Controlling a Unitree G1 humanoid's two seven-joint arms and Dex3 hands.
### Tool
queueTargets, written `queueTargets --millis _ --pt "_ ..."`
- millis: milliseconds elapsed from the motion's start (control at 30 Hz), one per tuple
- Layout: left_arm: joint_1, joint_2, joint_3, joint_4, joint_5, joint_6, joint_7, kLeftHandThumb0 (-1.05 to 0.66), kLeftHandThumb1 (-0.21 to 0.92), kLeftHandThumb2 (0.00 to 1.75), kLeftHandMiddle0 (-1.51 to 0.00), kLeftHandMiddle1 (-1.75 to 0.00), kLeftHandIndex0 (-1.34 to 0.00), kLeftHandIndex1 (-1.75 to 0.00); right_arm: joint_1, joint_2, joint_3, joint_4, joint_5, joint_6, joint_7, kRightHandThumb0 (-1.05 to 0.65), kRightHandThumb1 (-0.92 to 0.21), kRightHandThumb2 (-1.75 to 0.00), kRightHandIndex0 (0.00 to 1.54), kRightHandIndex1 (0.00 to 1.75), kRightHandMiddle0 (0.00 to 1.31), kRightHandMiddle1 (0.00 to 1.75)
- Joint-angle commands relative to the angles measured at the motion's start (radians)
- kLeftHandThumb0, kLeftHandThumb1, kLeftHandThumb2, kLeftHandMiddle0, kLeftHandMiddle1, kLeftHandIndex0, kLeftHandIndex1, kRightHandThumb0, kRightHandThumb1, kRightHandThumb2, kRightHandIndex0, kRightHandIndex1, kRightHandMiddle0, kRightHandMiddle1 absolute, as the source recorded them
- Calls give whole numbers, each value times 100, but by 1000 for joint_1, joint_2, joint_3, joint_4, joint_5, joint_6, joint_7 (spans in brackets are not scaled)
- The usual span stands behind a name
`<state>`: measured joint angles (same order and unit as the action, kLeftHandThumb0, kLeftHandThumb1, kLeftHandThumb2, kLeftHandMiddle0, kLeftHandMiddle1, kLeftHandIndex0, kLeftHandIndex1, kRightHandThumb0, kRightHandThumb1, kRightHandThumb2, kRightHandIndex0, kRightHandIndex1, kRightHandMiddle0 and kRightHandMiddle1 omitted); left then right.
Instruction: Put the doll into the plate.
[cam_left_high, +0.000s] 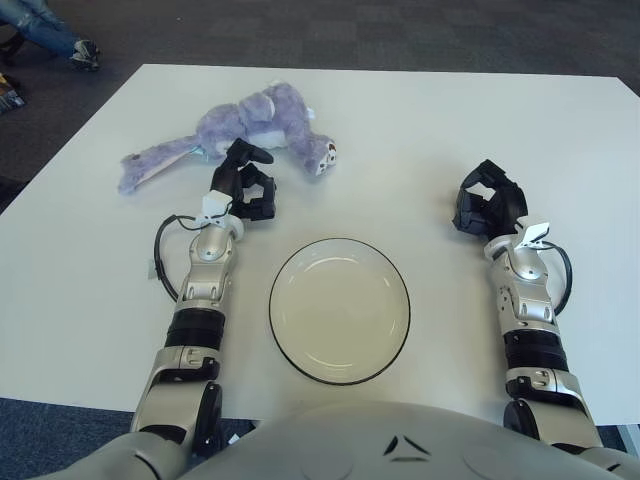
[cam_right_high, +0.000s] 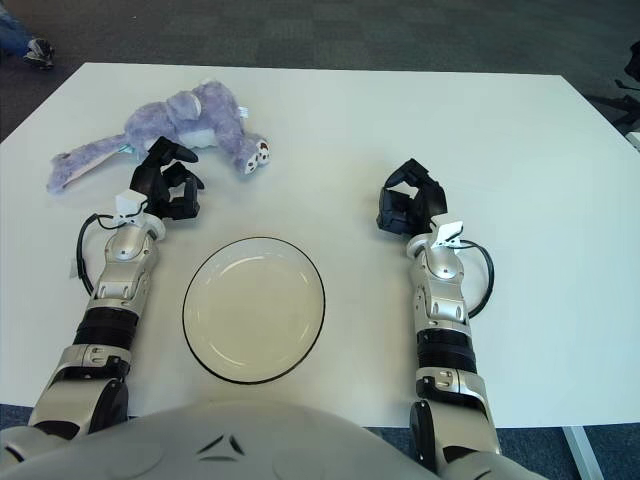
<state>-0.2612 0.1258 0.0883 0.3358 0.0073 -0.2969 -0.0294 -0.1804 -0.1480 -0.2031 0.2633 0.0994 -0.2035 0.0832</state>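
Now: doll (cam_left_high: 255, 118) lies beyond your left hand (cam_left_high: 245, 183), well apart from plate (cam_left_high: 339, 309) | fingers loosely curled, holding nothing | reach forward, wrap its body | right hand (cam_left_high: 487, 205) idle, empty.

The doll (cam_left_high: 240, 125) is covered in soft, fuzzy purple plush cloth, with paler fabric at the belly and muzzle. At its five o'clock, the plate (cam_left_high: 339, 310) is seen as smooth, glossy cream ceramic or plastic, edged by a thin dark rim. The table (cam_left_high: 420, 130) is finished in smooth, matt white laminate. The left hand (cam_left_high: 244, 186) and right hand (cam_left_high: 487, 205) are formed of matt black plastic, while the forearms are clad in brushed silver metal with black bands. Beyond the table, at twelve o'clock, rough dark carpet (cam_left_high: 400, 30) is laid.
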Motion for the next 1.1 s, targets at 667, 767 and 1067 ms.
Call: queueTargets --millis 667,767,1067 --pt "14 -2 -9 28 35 -59 29 -1 34 127 -69 -161 -33 -175 6 -9 -3 13 3 -6 3 -47 -35 -128 125 175 59 175" --pt "12 0 -12 36 60 -79 52 -1 34 127 -69 -162 -33 -175 4 -10 -3 17 3 -7 3 -47 -35 -128 125 175 59 175" --pt "4 3 -17 70 140 -159 150 -1 34 126 -69 -161 -33 -175 3 -8 -6 15 7 2 0 -47 -35 -127 125 175 58 175"
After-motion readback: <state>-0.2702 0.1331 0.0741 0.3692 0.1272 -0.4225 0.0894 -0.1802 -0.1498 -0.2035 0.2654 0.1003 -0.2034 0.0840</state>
